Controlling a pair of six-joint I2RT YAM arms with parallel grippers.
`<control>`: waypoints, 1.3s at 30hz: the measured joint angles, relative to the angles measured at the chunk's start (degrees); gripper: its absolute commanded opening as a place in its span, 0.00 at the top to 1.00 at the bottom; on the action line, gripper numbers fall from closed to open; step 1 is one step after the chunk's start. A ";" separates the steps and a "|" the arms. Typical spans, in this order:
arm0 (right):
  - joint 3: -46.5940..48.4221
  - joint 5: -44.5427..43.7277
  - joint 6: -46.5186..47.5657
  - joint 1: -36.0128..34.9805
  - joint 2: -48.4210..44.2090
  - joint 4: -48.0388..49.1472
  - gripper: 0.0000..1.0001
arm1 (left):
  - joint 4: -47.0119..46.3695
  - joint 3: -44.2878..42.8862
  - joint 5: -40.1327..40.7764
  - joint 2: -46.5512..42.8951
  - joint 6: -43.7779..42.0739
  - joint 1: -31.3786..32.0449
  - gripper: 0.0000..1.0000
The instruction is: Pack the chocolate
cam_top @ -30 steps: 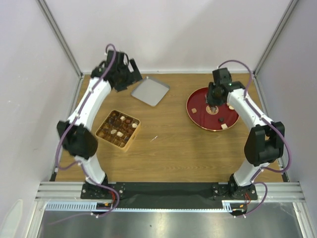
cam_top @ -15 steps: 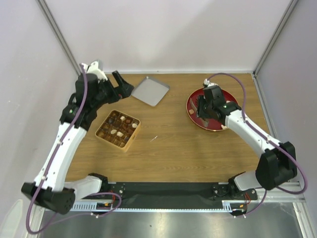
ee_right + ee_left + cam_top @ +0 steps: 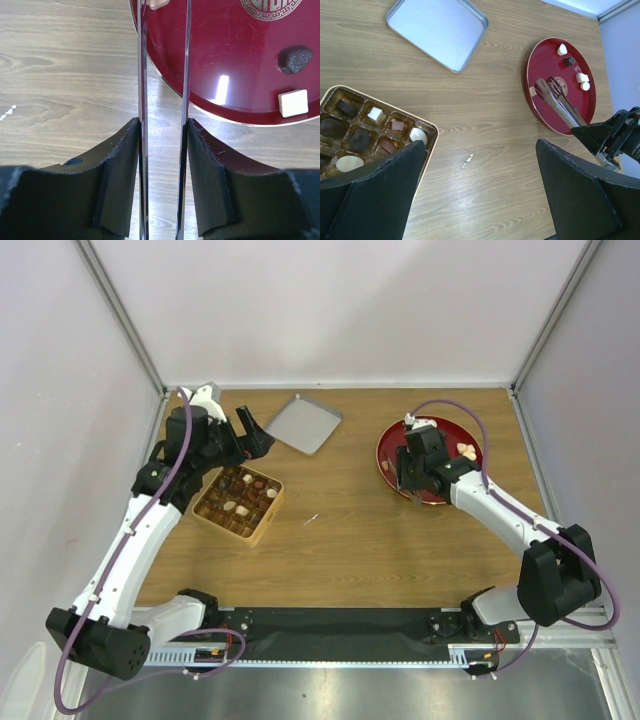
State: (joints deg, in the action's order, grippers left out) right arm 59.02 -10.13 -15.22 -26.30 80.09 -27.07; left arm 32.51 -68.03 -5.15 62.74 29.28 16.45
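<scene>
Chocolate (image 3: 418,134) of dark, tan and cream colours fills the tan grid box (image 3: 267,513) on the left of the table. More chocolate (image 3: 293,102) lies on the red plate (image 3: 447,435): a cream cube and a dark piece (image 3: 295,59). My right gripper (image 3: 163,122) is over the plate's near-left edge, holding the thin metal tongs (image 3: 142,75), whose two arms stand slightly apart. My left gripper (image 3: 480,160) hangs open above the box's far side, holding nothing.
A grey metal lid (image 3: 303,423) lies flat at the back between box and plate. A small white scrap (image 3: 311,519) lies on the wood near the middle. Frame posts and walls close in the left and right sides.
My right gripper came toward the plate's near-left edge with the tongs, whose arms have spread a little. My left gripper swung nearer, from the back edge to the box's far side.
</scene>
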 measured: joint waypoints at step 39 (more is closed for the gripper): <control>-3.39 5.49 3.52 3.54 1.64 1.95 0.58 | -0.22 0.00 0.44 -2.43 -1.31 -0.72 0.00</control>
State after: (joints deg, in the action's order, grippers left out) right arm 55.64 -4.64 -11.70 -22.76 81.73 -25.12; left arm 32.29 -68.03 -4.71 60.31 27.97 15.73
